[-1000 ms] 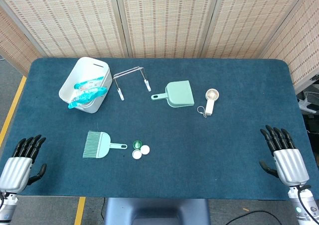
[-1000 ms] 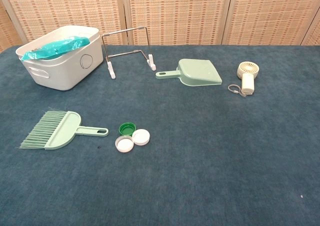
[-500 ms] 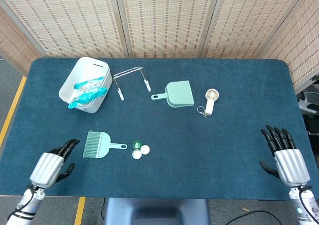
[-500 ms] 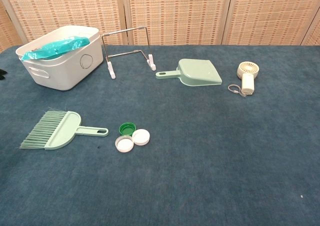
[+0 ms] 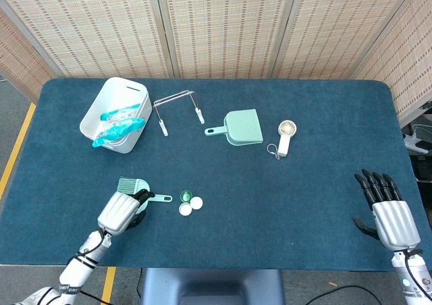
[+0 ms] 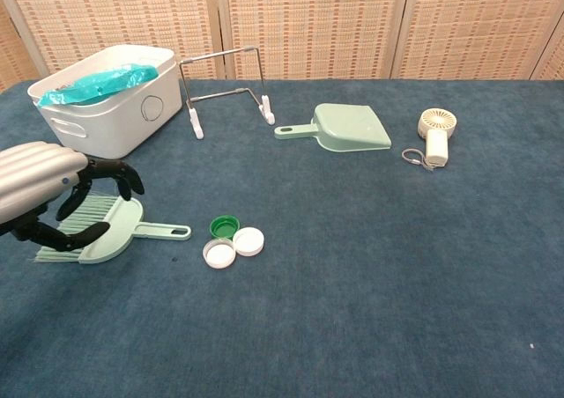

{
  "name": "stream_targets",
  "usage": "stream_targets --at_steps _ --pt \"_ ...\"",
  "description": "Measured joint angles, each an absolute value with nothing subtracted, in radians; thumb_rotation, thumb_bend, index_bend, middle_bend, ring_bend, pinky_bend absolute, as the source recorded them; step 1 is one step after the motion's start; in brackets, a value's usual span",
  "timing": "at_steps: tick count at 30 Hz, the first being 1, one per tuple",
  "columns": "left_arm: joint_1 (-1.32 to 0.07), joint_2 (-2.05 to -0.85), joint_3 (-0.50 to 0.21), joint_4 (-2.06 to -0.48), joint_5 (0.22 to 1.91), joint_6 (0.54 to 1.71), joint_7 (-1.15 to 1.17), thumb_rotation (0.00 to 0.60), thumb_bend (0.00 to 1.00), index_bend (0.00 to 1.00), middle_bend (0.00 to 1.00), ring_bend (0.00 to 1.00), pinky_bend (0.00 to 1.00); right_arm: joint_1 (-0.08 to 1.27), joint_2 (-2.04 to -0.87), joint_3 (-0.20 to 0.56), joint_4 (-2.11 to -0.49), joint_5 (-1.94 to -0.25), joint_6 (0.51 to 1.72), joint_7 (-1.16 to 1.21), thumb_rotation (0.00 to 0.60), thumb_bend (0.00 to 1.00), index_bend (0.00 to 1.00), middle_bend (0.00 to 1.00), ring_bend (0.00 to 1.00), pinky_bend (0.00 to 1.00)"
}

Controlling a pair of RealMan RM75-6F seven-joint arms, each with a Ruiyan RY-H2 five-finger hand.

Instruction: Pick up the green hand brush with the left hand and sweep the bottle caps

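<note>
The left hand (image 6: 53,200) hovered over the green brush (image 6: 113,229), near the front left part of the counter (image 5: 270,190). Its palm faced down and its dark fingers (image 6: 106,173) curved loosely above the bristle end, with the thumb lower at the near side. The fingers were apart and I could not see them touching the brush, so the hand held nothing. The brush lay flat on the counter, with its handle pointing toward the bottle caps (image 6: 231,239). The three caps lay close together just beside the handle tip, one green and two white. The right hand (image 5: 386,207) was at the front right edge of the counter, well apart from everything, with its fingers straight and spread, holding nothing.
</note>
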State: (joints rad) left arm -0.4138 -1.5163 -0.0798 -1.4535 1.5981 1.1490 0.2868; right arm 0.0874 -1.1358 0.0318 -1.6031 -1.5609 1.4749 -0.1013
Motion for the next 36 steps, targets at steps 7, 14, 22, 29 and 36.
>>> stream_targets --at_steps 7,14,22,29,36 --pt "-0.463 -1.583 -0.093 -1.377 1.557 1.098 0.313 0.600 0.41 0.31 0.33 0.70 0.88 0.087 -1.134 0.038 -1.605 -1.547 1.473 -0.104 0.600 0.15 0.00 0.00 0.00 0.00" --pt "-0.497 -1.645 -0.093 -1.299 1.540 1.081 0.306 0.600 0.38 0.31 0.33 0.70 0.88 0.081 -1.123 0.038 -1.613 -1.548 1.485 -0.097 0.600 0.15 0.00 0.00 0.00 0.00" --pt "-0.526 -1.720 -0.088 -1.207 1.528 1.077 0.317 0.600 0.35 0.33 0.35 0.70 0.89 0.079 -1.112 0.034 -1.621 -1.551 1.483 -0.080 0.599 0.15 0.00 0.00 0.00 0.00" --pt "-0.545 -1.757 -0.083 -1.145 1.519 1.076 0.328 0.600 0.35 0.34 0.36 0.70 0.89 0.081 -1.106 0.031 -1.624 -1.548 1.469 -0.076 0.600 0.15 0.00 0.00 0.00 0.00" --pt "-0.554 -1.778 -0.072 -1.105 1.512 1.081 0.365 0.600 0.34 0.37 0.40 0.71 0.89 0.080 -1.102 0.031 -1.629 -1.547 1.469 -0.071 0.600 0.15 0.00 0.00 0.00 0.00"
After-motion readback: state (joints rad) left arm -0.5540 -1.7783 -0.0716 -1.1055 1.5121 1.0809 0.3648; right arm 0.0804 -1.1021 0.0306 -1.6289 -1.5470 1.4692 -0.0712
